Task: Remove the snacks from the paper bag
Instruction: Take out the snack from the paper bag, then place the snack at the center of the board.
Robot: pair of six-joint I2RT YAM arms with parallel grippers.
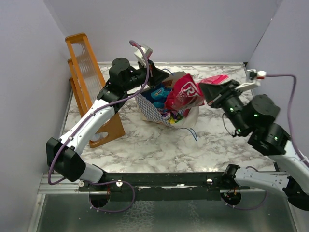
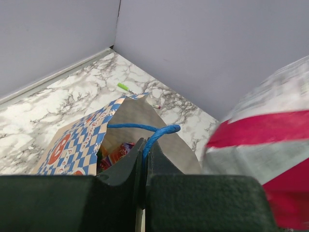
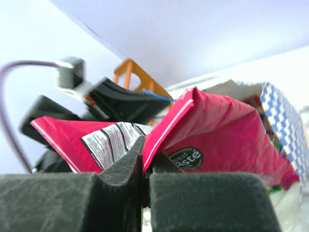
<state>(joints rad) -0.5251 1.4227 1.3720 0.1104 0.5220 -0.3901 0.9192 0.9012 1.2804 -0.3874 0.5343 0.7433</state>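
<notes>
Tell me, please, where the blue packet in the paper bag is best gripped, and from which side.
Probably its upper edge, from above through the bag's open mouth. The blue packet lies inside the paper bag, with only its top showing. The left gripper holds the cord handle, so the mouth stands open; the pink pouch in the right gripper hangs over it and should clear first.

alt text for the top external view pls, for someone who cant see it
The right end effector pinches the edge of a big pink-red pouch at the mouth of a blue-and-white checkered paper bag on a marble table. The left end effector holds the bag's far side, more snacks show inside, and an orange wooden rack stands at left.
</notes>
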